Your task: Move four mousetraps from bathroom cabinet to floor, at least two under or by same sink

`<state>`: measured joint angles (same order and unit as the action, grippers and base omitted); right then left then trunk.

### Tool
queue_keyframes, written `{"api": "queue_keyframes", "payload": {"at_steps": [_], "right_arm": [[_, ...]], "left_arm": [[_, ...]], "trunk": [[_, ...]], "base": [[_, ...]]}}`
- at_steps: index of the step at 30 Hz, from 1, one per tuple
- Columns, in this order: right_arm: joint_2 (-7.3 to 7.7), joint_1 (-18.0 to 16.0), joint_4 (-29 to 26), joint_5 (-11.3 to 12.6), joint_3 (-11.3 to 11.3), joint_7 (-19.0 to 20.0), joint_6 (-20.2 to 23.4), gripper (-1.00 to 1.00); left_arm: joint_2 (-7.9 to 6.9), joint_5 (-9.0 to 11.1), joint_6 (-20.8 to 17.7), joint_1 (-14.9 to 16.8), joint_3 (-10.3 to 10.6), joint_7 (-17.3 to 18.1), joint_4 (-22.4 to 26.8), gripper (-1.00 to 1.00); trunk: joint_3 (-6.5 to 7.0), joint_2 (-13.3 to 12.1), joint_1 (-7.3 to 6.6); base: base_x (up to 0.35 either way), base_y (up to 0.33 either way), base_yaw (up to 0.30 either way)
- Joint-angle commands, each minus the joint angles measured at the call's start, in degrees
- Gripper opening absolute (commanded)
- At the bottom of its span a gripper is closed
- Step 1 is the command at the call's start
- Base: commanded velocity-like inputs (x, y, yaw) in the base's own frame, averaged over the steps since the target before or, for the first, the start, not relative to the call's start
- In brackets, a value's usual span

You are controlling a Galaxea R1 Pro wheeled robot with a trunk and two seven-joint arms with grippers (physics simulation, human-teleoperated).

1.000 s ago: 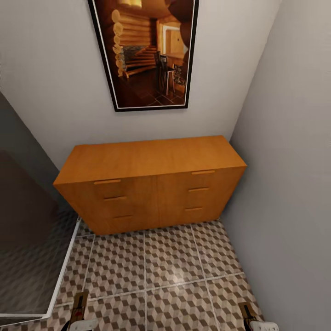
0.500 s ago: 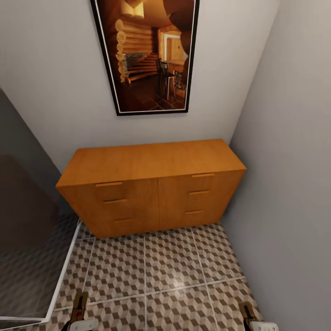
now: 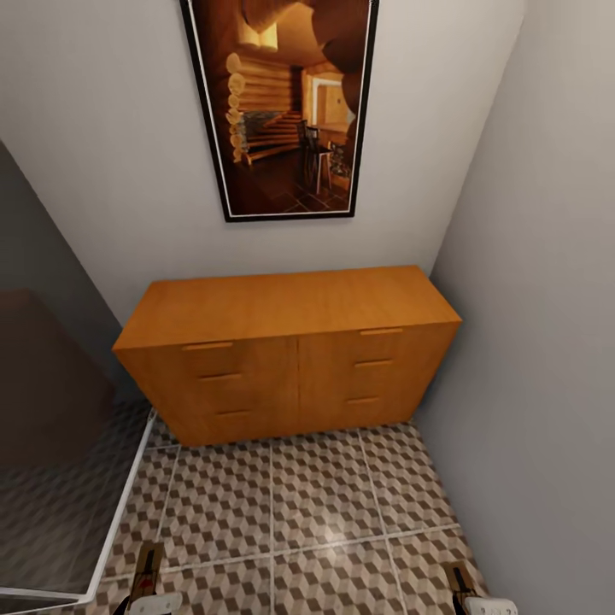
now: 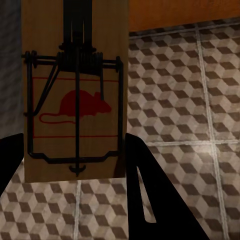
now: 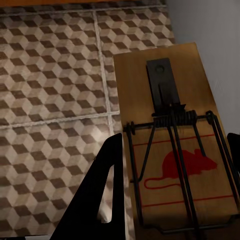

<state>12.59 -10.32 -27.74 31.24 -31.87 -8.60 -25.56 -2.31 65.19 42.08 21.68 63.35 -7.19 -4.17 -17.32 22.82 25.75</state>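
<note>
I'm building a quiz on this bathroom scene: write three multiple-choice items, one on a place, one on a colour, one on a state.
1. Where does the cabinet stand?
A. Under the framed picture
B. Beside a toilet
C. In mid-floor

2. What colour is the mouse printed on each mousetrap?
A. Blue
B. Red
C. Green

3. How are the cabinet's drawers?
A. All shut
B. One open
C. All open

Key: 1 A, the picture hangs right above it. 2 B, red prints in both wrist views. 3 A, every front sits flush.

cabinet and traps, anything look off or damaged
Nothing stands out. The cabinet stands square against the wall with its drawers shut. One mousetrap sits between the left gripper's fingers and another mousetrap between the right's; both look intact.
</note>
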Motion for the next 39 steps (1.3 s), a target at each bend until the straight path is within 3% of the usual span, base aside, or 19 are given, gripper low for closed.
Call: {"api": "queue_keyframes", "payload": {"at_steps": [1, 39], "right_arm": [[0.07, -0.05, -0.05, 0.40, -0.49, -0.27, -0.20, -1.00], [0.07, -0.05, -0.04, 0.40, -0.53, -0.27, -0.20, -1.00]], "left_arm": [[0.02, -0.32, 0.06, 0.03, 0.37, -0.59, -0.05, -1.00], [0.10, -0.32, 0.02, 0.03, 0.37, -0.56, -0.05, -1.00]], "trunk": [[0.00, 0.10, 0.03], [3.50, 0.10, 0.03]], "base": [[0.000, 0.000, 0.061], [0.000, 0.000, 0.061]]}}
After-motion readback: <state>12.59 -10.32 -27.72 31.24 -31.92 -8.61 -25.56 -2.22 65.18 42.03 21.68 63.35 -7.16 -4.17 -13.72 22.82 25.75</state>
